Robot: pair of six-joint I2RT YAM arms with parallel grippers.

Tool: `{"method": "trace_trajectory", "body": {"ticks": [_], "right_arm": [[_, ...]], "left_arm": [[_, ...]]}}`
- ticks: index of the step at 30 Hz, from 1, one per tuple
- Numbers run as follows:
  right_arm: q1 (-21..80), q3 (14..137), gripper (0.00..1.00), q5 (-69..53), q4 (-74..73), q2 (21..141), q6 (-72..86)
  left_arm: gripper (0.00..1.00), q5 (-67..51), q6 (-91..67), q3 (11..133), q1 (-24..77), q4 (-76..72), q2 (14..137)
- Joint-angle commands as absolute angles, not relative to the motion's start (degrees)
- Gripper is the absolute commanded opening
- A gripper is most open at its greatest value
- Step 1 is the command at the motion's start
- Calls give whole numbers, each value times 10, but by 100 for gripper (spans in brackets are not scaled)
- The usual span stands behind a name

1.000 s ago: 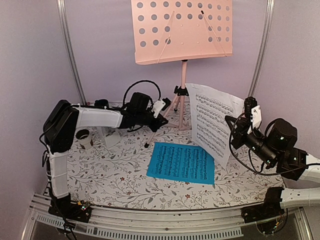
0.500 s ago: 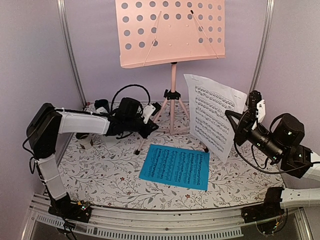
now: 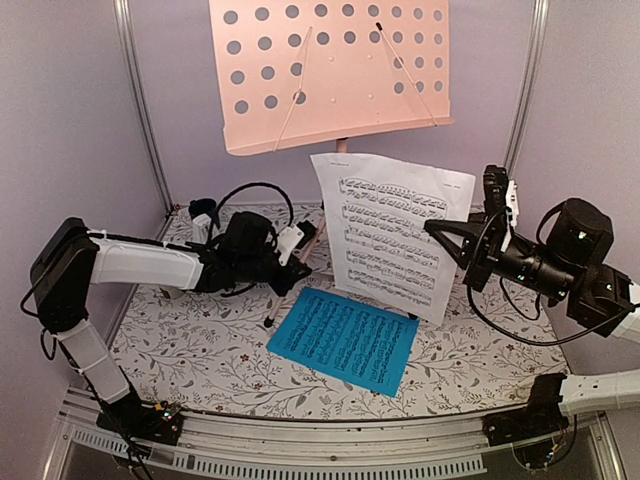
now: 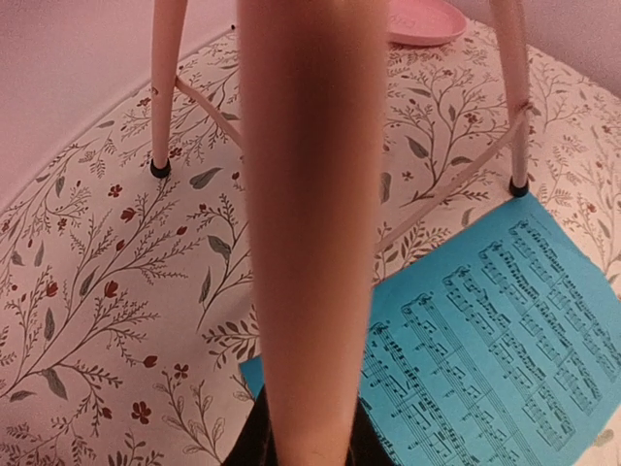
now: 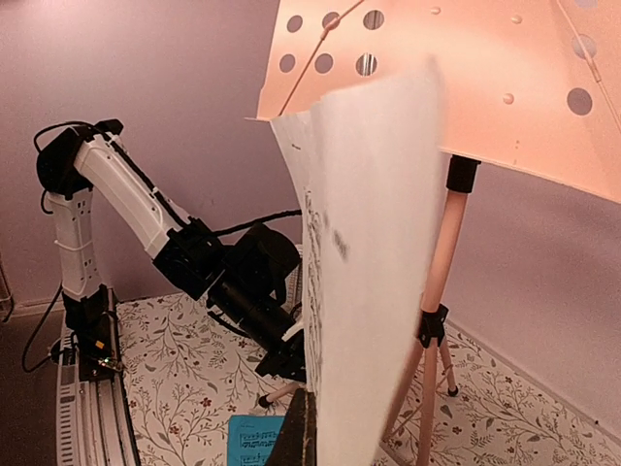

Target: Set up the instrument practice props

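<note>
Music stand [image 3: 330, 70] leg pinched in my left gripper [image 3: 300, 245], arm low, right gripper [image 3: 436, 228] clamps white sheet [image 3: 390, 235] upright.

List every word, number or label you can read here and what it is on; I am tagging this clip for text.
No text here is legible.
white sheet: printed music staves only; any heading is too small to read.
blue sheet: notes and staves; small markings are blurred.
pink plate: faint mark, unreadable.
music stand: no lettering seen.
</note>
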State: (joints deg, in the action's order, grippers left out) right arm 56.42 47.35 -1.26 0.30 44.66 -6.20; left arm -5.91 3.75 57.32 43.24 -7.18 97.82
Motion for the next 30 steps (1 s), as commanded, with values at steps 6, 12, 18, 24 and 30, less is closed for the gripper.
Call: {"method": "trace_trajectory", "body": {"ticks": [6,12,18,24,30], "right_arm": [[561,595,0,-139,-45,489,-78],[562,686,0,-128,-85,517,-79],[561,764,0,-21,-103,517,-78],[561,789,0,39,-74,511,-78],[561,846,0,106,-58,547,-114]], "left_arm": [[17,-95,22,555,434,-32,924],[73,-17,40,530,476,-32,833],[71,0,52,477,555,-34,703],[59,56,46,489,692,-15,619],[58,287,48,629,798,1,636]]}}
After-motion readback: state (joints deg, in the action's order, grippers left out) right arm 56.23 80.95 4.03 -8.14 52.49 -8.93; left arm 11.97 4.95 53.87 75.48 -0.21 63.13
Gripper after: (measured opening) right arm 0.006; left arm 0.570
